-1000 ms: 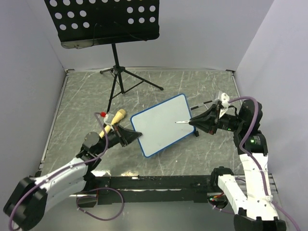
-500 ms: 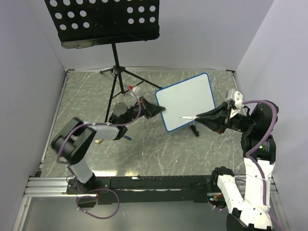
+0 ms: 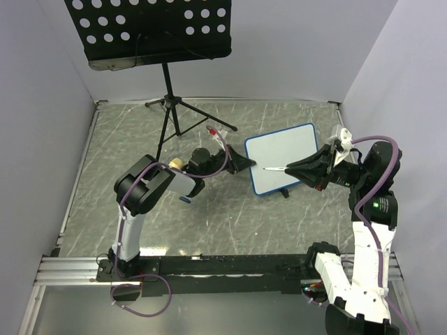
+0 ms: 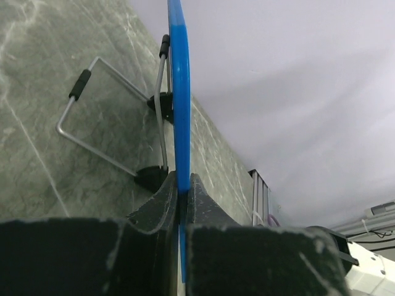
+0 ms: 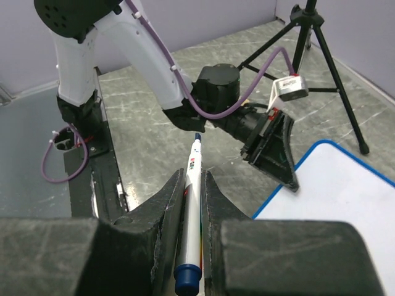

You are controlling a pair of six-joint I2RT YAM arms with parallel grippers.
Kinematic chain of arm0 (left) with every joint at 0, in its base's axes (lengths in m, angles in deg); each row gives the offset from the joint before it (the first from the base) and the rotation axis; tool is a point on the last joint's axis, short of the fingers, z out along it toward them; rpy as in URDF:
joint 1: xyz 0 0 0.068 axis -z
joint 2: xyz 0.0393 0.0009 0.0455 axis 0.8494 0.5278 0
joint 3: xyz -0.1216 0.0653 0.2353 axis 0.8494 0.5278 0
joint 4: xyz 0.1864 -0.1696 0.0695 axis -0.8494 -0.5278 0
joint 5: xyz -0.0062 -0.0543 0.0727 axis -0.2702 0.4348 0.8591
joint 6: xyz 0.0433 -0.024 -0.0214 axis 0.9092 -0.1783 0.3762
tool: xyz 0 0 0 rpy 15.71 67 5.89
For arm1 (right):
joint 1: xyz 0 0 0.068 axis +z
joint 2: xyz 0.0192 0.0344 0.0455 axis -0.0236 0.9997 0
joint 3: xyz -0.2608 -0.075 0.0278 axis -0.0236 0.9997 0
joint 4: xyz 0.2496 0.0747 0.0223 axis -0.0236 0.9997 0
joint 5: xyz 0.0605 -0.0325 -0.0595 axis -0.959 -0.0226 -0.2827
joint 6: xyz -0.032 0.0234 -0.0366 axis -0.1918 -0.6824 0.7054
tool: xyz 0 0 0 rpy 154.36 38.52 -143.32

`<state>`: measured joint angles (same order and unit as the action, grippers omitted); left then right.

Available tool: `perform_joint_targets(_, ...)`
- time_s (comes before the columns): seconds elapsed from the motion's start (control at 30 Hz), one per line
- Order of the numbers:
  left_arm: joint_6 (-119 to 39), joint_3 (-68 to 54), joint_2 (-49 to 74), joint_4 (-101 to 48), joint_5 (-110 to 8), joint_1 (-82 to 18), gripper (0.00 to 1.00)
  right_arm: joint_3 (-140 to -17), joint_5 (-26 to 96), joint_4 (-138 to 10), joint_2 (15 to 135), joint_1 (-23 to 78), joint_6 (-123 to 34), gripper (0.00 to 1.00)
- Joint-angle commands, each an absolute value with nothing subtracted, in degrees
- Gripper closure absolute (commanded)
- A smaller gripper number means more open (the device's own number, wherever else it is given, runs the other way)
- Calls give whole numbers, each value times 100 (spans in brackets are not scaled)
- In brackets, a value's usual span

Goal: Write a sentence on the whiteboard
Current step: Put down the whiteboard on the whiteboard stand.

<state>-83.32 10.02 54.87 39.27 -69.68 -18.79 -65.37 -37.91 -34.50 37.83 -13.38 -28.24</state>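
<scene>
The whiteboard [image 3: 283, 159], white with a thin blue frame, is held tilted above the floor at the centre right. My left gripper [image 3: 242, 165] is shut on its left edge; in the left wrist view the blue rim [image 4: 179, 92] runs straight up from between the jaws [image 4: 181, 179]. My right gripper [image 3: 293, 167] is shut on a white marker [image 3: 274, 168] whose tip points at the board's lower left area. In the right wrist view the marker [image 5: 192, 203] lies between the jaws [image 5: 194, 179], beside the board's corner [image 5: 345, 191]. The sentence does not show on the board's face.
A black perforated music stand [image 3: 150, 31] rises at the back left, its tripod legs [image 3: 174, 115] spread on the floor. A tan object [image 3: 176, 164] lies by the left arm's forearm. The board's wire foot [image 4: 80, 86] hangs behind it. Grey walls close in on three sides.
The left arm has swung the whiteboard from the middle left toward the right, then set it lower. The right arm has barely moved, still holding the marker.
</scene>
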Motion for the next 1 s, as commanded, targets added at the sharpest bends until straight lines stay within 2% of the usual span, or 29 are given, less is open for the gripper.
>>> perform_joint_targets(0.0,-8191,438,5578,5680,-6810,-1833,99,-6479,-4013,-3764,3904,-1410,-2945,100)
perform_joint_targets(0.37,-7760,-55,6132,5293,-6669,-1640,99,-6338,-4057,-4001,4019,-1480,-3094,100)
perform_joint_targets(0.63,-7637,384,6238,5443,-6292,-1394,98,-6180,-4136,-4283,4027,-1506,-3287,100)
perform_joint_targets(0.73,-7654,429,6256,5355,-6089,-1306,89,-6162,-4154,-4309,3992,-1515,-3323,100)
perform_joint_targets(0.8,-7698,446,6264,5232,-5932,-1270,75,-6153,-4154,-4292,3984,-1515,-3305,100)
perform_joint_targets(0.97,-7778,438,6299,5100,-5746,-1226,57,-6118,-4198,-4344,3948,-1533,-3349,100)
